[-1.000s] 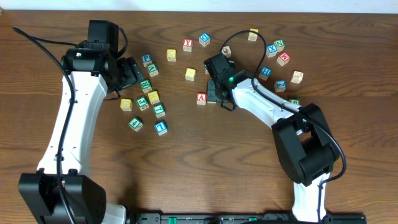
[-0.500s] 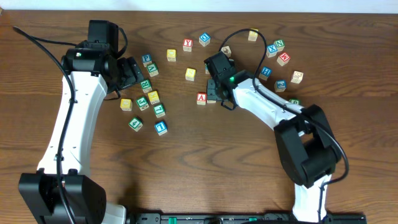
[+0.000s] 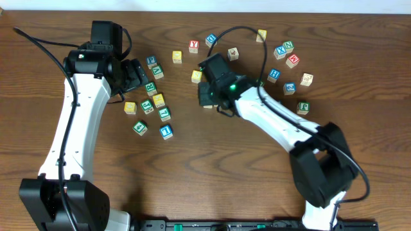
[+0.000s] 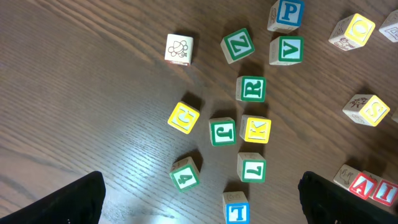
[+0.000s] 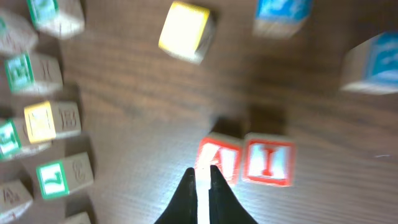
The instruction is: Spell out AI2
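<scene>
Left fingers (image 4: 62, 205): spread as wide as they go, holding nothing, hanging over the left group of cubes.
Counter (image 3: 212, 167): brown wood, with lettered cubes scattered across its far half.
Left group (image 3: 154, 102): green and yellow letter cubes lying loose and mostly apart, with the blue T cube (image 4: 237, 211) at the near edge.
A cube (image 5: 219, 158): near the middle of the counter, red A facing up, its right side touching the I cube.
I cube (image 5: 268, 160): just right of the A cube, in line with it, red I facing up.
Right fingers (image 5: 183, 202): pressed together with nothing between them. The tips are raised well above the A cube, not touching it.
2 cube (image 3: 289, 88): well right of the pair, among the scattered right-hand cubes, touching none.
</scene>
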